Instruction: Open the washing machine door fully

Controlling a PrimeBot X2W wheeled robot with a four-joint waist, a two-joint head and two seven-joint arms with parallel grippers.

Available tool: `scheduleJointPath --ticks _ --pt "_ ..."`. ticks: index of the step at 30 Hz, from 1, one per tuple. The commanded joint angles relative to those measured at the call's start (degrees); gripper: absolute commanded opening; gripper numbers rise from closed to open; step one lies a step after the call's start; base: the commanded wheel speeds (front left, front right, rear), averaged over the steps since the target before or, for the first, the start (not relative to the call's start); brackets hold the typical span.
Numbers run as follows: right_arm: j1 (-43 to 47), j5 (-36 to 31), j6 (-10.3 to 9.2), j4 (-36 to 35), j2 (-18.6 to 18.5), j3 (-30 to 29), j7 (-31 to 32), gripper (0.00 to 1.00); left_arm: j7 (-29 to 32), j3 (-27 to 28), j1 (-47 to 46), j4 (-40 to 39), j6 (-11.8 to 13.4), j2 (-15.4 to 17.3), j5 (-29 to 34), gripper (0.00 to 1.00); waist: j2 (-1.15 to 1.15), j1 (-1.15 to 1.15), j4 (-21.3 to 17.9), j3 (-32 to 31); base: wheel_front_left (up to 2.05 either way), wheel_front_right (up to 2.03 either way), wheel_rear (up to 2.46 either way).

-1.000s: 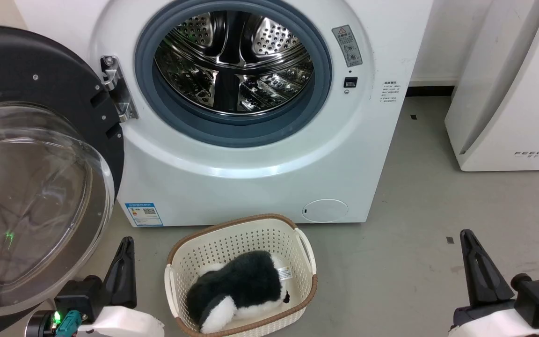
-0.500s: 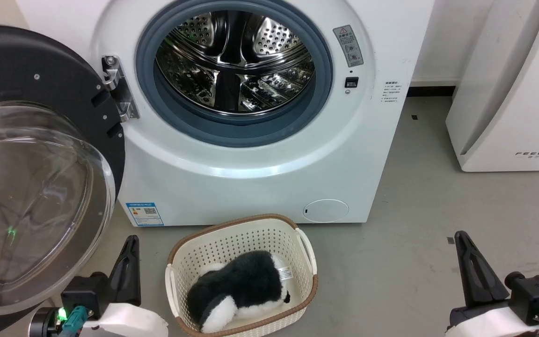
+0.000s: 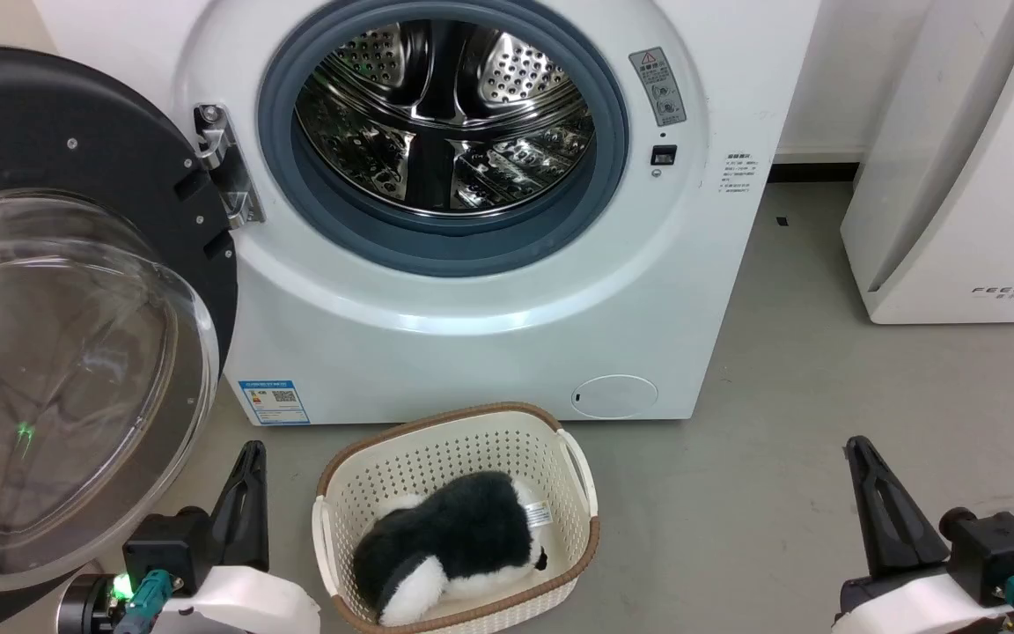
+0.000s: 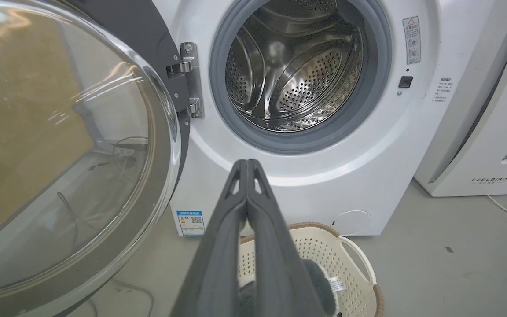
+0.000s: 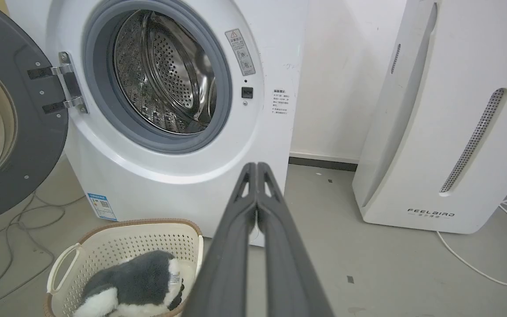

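My left gripper [image 4: 247, 162] and right gripper [image 5: 257, 165] are pinched closed, empty, over the grey concrete floor [image 3: 824, 352]. The round glossy black glass-bowled washing machine door [image 3: 76, 123] stands wide at nine o'clock of the white front-loading washing machine [image 3: 472, 343].

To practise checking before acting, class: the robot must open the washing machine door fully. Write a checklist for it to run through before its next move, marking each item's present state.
1. Round glossy black washing machine door with clear glass bowl swung clear of the opening in the big white washing machine: ok.
2. Door at the stop of its steel hinge: cannot tell.
3. Left gripper shut, empty, off the door: ok.
4. Right gripper shut, empty: ok.
5. Cream perforated basket holding the black-and-white plush toy stands apart from the door: ok.
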Motion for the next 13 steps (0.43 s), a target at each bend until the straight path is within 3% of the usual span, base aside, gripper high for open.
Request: scheduleJointPath --ticks 1,13 --pt "-1.05 -0.26 0.02 -0.06 0.08 0.21 0.38 0.0 0.37 -0.3 0.0 -0.47 0.32 0.03 0.37 0.0 0.0 0.0 0.01 0.0 0.0 0.0 0.0" --pt "-1.35 -0.41 0.02 -0.06 0.1 0.72 1.79 0.0 1.77 -0.99 0.0 -1.31 0.89 0.03 0.97 0.0 0.0 0.0 0.15 0.0 0.0 0.0 0.0"
